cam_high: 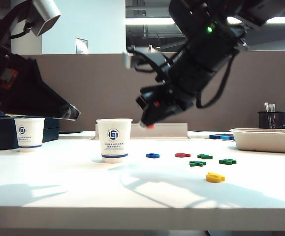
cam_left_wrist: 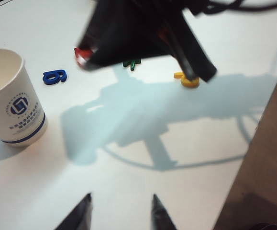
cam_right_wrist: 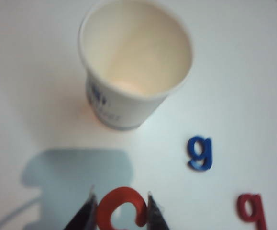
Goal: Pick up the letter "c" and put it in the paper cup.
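My right gripper is shut on the orange-red letter "c", which sits between its two fingers. In the exterior view the right gripper hangs in the air with the letter "c", just right of the paper cup and level with its rim. The right wrist view looks down into the paper cup, which stands upright. My left gripper is open over bare table, with nothing between its fingers. The paper cup stands apart from it.
A second, smaller-looking cup stands at far left. Loose letters lie right of the paper cup: blue, dark red, three green ones and yellow. A white tray sits at the back right.
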